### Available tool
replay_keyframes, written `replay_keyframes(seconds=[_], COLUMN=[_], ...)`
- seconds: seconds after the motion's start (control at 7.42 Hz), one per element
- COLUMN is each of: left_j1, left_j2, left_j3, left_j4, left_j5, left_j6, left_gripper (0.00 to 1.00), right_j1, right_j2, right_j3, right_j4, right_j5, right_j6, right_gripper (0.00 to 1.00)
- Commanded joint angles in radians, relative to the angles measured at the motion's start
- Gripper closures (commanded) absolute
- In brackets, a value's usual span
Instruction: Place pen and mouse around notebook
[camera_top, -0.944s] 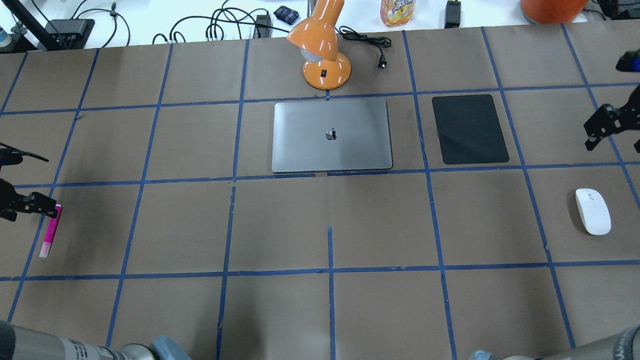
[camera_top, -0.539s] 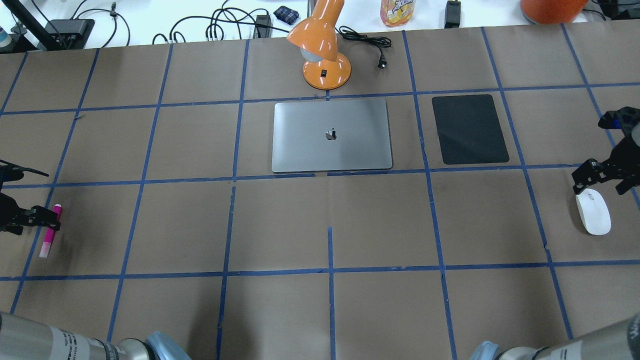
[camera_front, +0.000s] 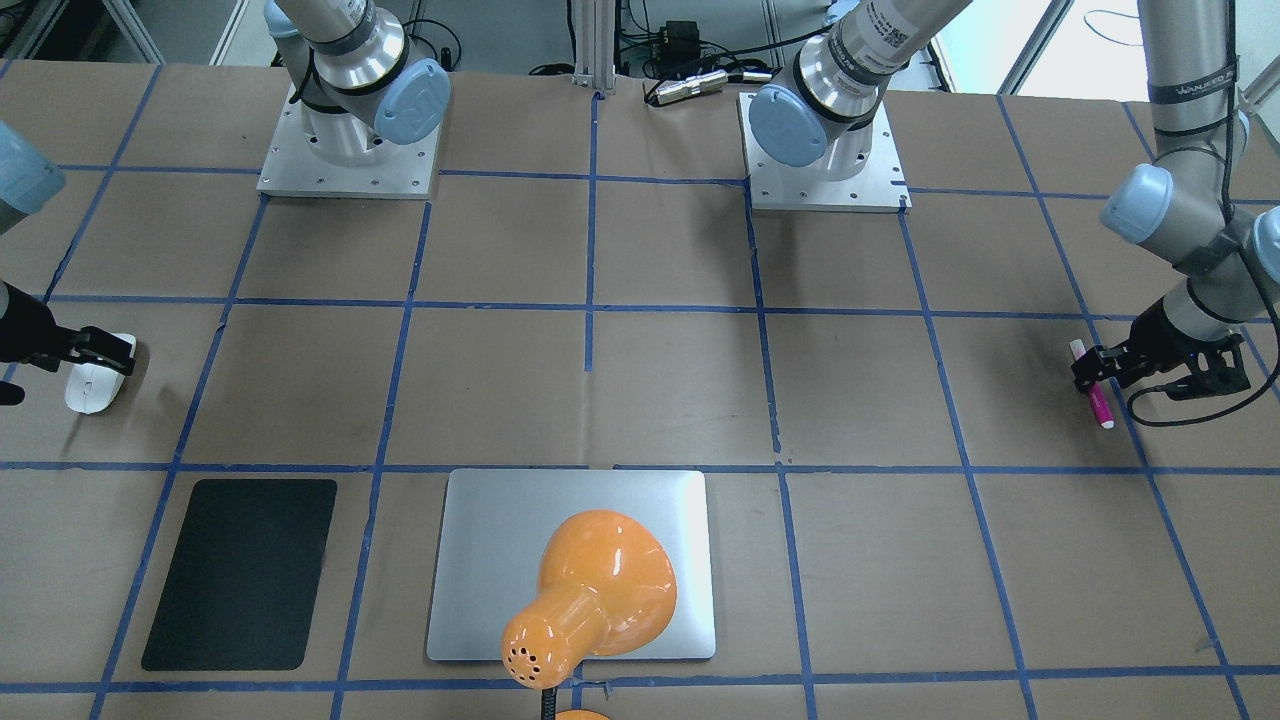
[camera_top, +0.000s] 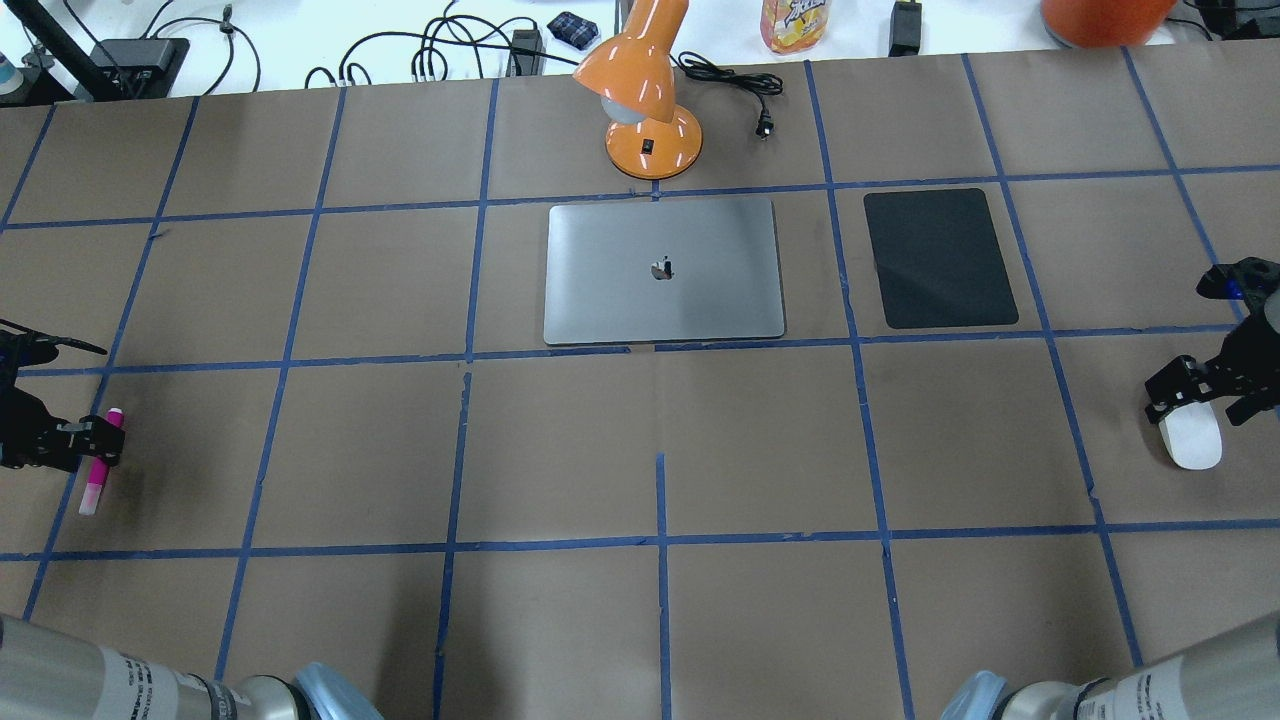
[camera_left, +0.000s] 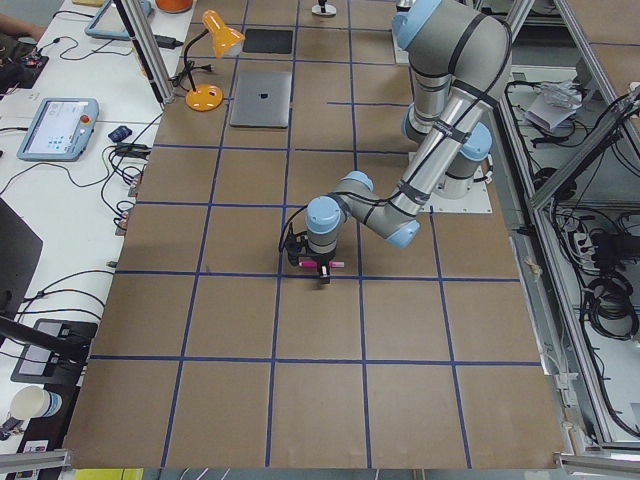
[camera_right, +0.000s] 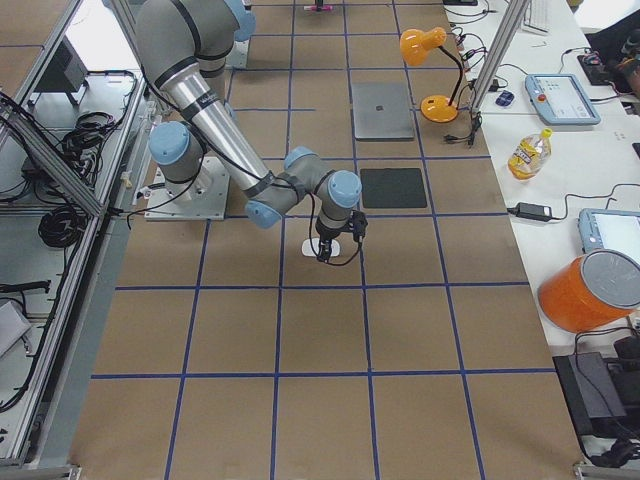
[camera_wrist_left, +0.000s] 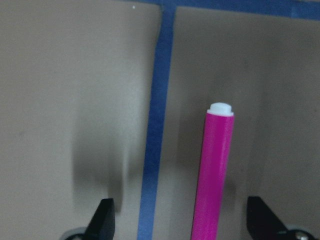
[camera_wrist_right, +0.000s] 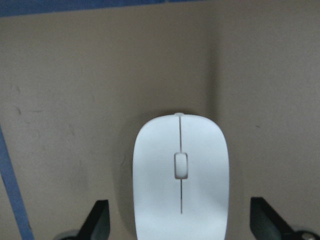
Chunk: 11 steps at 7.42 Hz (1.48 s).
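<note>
The magenta pen (camera_top: 98, 466) lies on the table at the far left, with a pale cap at its near end. My left gripper (camera_top: 92, 440) is low over its middle. In the left wrist view the pen (camera_wrist_left: 214, 175) lies between the open fingers (camera_wrist_left: 105, 220), which do not touch it. The white mouse (camera_top: 1192, 440) sits at the far right. My right gripper (camera_top: 1200, 395) is open and straddles its far end; the mouse (camera_wrist_right: 181, 175) is centred between the fingers (camera_wrist_right: 97, 220). The silver notebook (camera_top: 663, 270) lies closed at the table's far centre.
An orange desk lamp (camera_top: 650, 110) stands just behind the notebook, its cord (camera_top: 735, 85) trailing right. A black mat (camera_top: 940, 258) lies right of the notebook. Cables and a drink packet (camera_top: 795, 22) sit beyond the far edge. Brown paper with blue tape lines covers the table.
My right gripper has come toward the robot and down, from beyond the mouse to over it. My left gripper has slid nearer along the pen, from its far end to its middle.
</note>
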Motion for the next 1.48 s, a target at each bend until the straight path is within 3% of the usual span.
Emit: replay_keyframes(seconds=[0.0,0.13,0.27,0.4,0.54,0.67,0.81,1.08,1.35], left_j1=[-0.009,-0.009,-0.009,-0.009,-0.011,-0.011,-0.023,-0.086,-0.240], left_j2=[0.008,0.008,0.010,0.010,0.018,0.022,0.037,0.128,0.267], left_j3=[0.000,0.000,0.000,0.000,0.001,0.000,0.000,0.001,0.004], left_j4=[-0.006,-0.006,-0.006,-0.006,-0.009,-0.014,-0.028,-0.138,-0.327], left_j5=[-0.001,-0.004,-0.002,-0.001,0.010,0.010,0.014,0.014,0.017], left_j6=[0.003,0.009,0.009,0.009,0.009,0.009,0.007,-0.022,-0.315], left_gripper=[0.63,0.69,0.83,0.86,0.96,0.97,0.97,0.99,0.99], right_j1=[-0.002,-0.002,-0.004,-0.002,-0.002,-0.001,-0.001,0.028,0.236], right_j2=[0.013,0.013,0.019,0.019,0.019,0.013,0.011,-0.016,-0.030], right_j3=[0.010,0.012,0.012,0.012,0.013,0.012,0.012,-0.019,-0.129], right_j4=[-0.030,-0.030,-0.032,-0.032,-0.032,-0.032,-0.030,-0.021,-0.016], right_j5=[0.000,-0.002,0.000,0.000,-0.002,-0.003,-0.003,-0.003,-0.014], right_j6=[-0.002,0.002,0.002,0.001,-0.001,0.005,0.005,0.018,0.127], right_gripper=[0.00,0.00,0.06,0.25,0.44,0.55,0.59,0.59,0.58])
